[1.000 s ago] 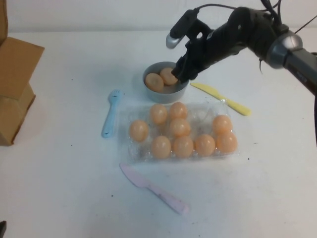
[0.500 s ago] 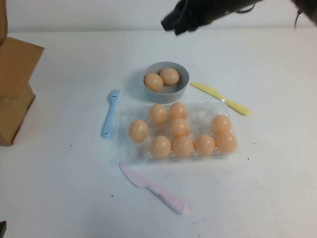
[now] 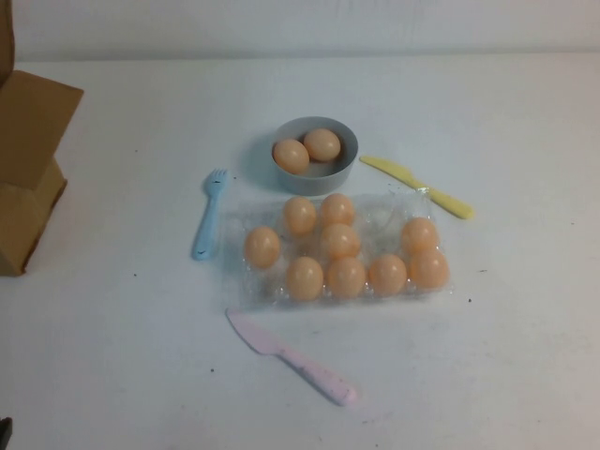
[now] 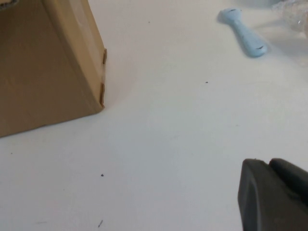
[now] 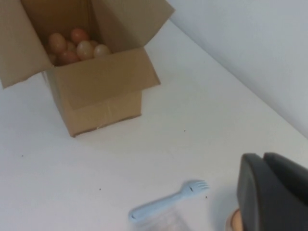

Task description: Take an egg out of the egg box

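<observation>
Right, from the high camera I see neither arm over the worktop. The egg box (image 3: pixel 339 249) lies near the middle of the worktop, a clear plastic tray with nine eggs in its cups; the egg (image 3: pixel 262 247) at its left end sits apart from the rest. Two more eggs lie in the grey-blue bowl (image 3: pixel 343 171), which stands just beyond the tray's far edge.

Around the tray I count three pieces of cutlery. A blue fork (image 3: pixel 209 215) lies along the tray's left side, tines toward the far edge of the worktop. A yellow knife (image 3: pixel 417 186) lies at a slant beside the bowl on the right, near the tray's far right corner. A pink knife (image 3: pixel 292 357) lies at a slant just off the tray's near edge. None of them rests on the tray.

A brown cardboard box (image 3: pixel 28 159) stands at the worktop's left edge; my right wrist camera looks into its open top and shows several eggs inside.

My right gripper (image 5: pixel 274 192) is clenched on nothing and hangs high above the worktop, out of the high camera's view. My left gripper (image 4: pixel 274 195) sits low near the cardboard box; its fingers are shut on nothing.
</observation>
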Tool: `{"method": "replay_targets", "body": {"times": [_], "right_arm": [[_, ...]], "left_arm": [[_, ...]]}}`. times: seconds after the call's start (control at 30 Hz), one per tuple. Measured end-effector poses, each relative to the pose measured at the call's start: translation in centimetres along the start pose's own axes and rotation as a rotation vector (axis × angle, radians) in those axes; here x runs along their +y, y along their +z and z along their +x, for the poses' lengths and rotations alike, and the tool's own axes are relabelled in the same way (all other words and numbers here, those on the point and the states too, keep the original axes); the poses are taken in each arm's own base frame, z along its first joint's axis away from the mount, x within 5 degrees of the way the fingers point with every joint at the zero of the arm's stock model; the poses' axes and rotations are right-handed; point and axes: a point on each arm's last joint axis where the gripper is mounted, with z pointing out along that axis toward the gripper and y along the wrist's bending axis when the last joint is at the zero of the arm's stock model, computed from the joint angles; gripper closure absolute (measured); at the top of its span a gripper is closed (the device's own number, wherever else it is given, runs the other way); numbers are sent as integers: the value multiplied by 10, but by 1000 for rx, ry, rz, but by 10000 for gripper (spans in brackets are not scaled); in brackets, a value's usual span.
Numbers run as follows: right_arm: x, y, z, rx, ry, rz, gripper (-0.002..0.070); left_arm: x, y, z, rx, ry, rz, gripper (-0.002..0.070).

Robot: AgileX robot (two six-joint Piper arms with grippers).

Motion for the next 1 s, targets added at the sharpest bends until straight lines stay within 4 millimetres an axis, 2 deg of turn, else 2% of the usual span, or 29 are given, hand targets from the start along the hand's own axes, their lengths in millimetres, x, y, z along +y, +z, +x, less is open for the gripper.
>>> {"method": "replay_targets", "body": {"times": [0.2,0.37,0.47,0.67,0.8,1.0], "right_arm": [[42,-48,15,-74,1,64,691],[70,-93,47,-92,1,137,691],[84,-114,77,-94,21,218,691],[107,-142,144,-142,9,361,691],[116,-150,192,-206,7,466,691],[123,-151,257,-266,12,596,692]], "left_arm": [[0,0,0,0,0,0,678],[0,0,0,0,0,0,678],[0,0,0,0,0,0,678],[0,0,0,0,0,0,678],[0,0,0,0,0,0,678],[0,0,0,0,0,0,678]]}}
